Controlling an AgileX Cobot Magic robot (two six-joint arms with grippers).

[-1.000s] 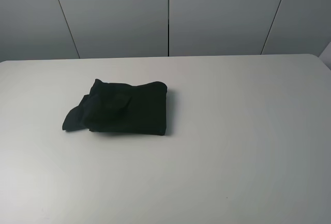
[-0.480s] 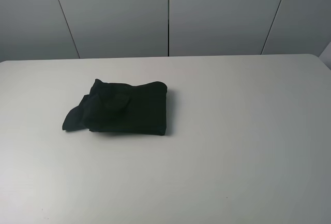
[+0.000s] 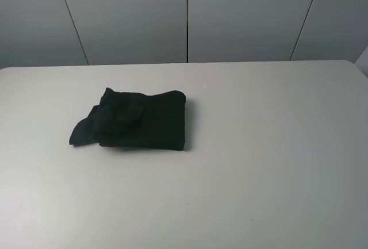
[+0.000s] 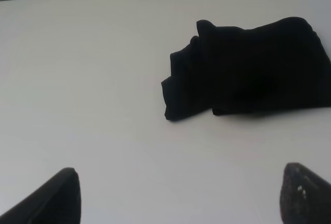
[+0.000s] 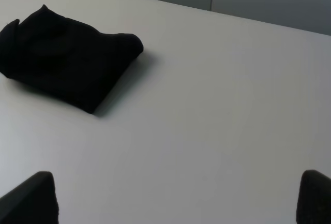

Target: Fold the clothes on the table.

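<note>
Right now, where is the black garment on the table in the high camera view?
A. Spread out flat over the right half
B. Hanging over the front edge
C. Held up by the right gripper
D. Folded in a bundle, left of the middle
D: the black garment lies as a compact folded bundle on the white table, left of centre, with no gripper touching it.

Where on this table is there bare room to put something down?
The table is bare to the right of the folded black garment, across the front edge, and in a narrower strip to its left. Only the garment's own patch, left of center, is taken.
</note>
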